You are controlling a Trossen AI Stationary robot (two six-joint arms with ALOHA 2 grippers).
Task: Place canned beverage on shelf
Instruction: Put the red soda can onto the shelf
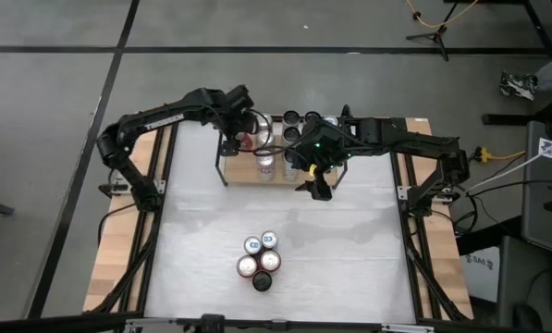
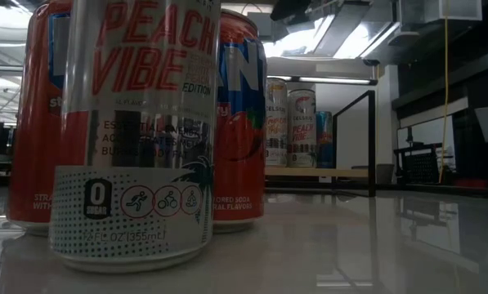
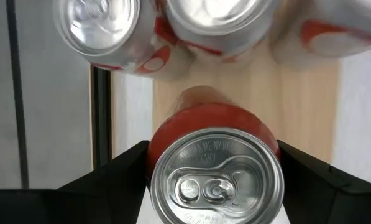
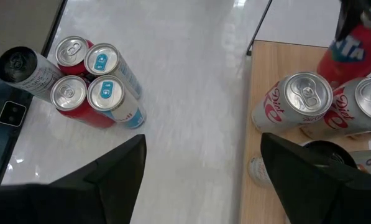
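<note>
White tabletop [image 1: 331,250] carries the shelf [image 1: 248,173] at its far edge. Over the shelf's left end, the left gripper [image 1: 243,129] is clamped on a red can [image 3: 213,168]. Right gripper [image 1: 314,180], jaws apart, hovers beside the shelf's right end. Five cans [image 1: 260,258] cluster nearer.

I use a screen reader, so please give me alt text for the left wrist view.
The left gripper holds a red can, seen from above, between its dark fingers over the light-wood shelf. Three more cans stand on the shelf beyond it.
</note>
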